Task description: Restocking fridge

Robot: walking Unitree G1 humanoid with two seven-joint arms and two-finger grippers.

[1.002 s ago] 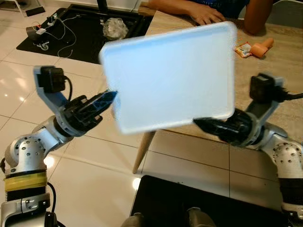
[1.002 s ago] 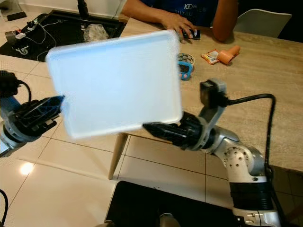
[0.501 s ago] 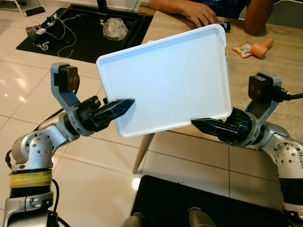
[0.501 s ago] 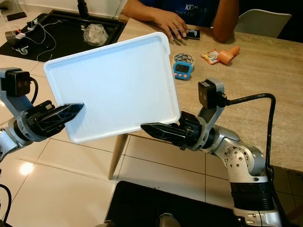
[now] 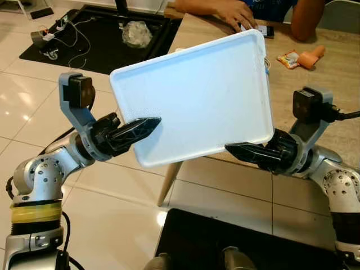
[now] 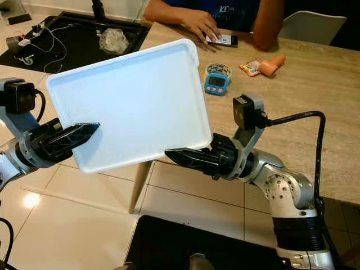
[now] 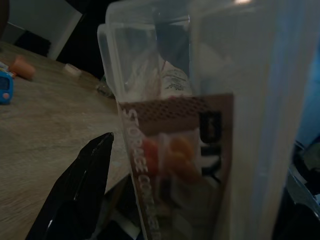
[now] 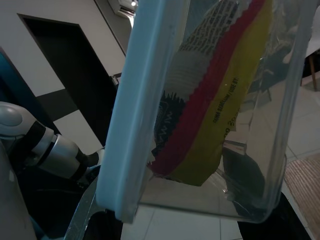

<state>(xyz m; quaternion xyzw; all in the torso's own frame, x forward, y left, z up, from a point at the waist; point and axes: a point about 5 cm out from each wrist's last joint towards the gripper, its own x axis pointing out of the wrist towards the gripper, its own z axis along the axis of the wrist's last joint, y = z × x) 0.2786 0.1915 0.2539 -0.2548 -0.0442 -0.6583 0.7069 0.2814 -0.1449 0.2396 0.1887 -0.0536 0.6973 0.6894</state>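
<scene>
Holding a storage container [image 5: 194, 98] w/ white lid up in front of the robot, between both arms, above tiled floor [image 5: 101, 225] & just before the edge of a wooden table [image 6: 315, 112]. Left gripper [image 5: 147, 125] clamping the container's near-left corner; right gripper [image 5: 236, 149] clamping the lower-right edge. Both sets of black fingers pinching the rim, one finger over the lid, other below.

Compared w/ a sec ago: no longer blurring, so swinging has settled; left gripper now sitting further onto the lid, & the container tilting a bit more, right side raised. Probably meaning the two-handed grip is secure & carrying toward the fridge can begin; fridge itself not seen.

Looking at the container: flat rectangular white lid w/ raised rim & rounded corners, facing the head camera. Wrist views showing clear plastic walls beneath, a "storage container" label, and inside a red-yellow packet [image 8: 220, 100]; on the label something orange [image 7: 172, 155], too blurry to name.

Sitting at the table's far side: a person [image 6: 225, 14], hand beside a phone [image 6: 224, 39]; a small blue timer [image 6: 216, 81] nearby.
</scene>
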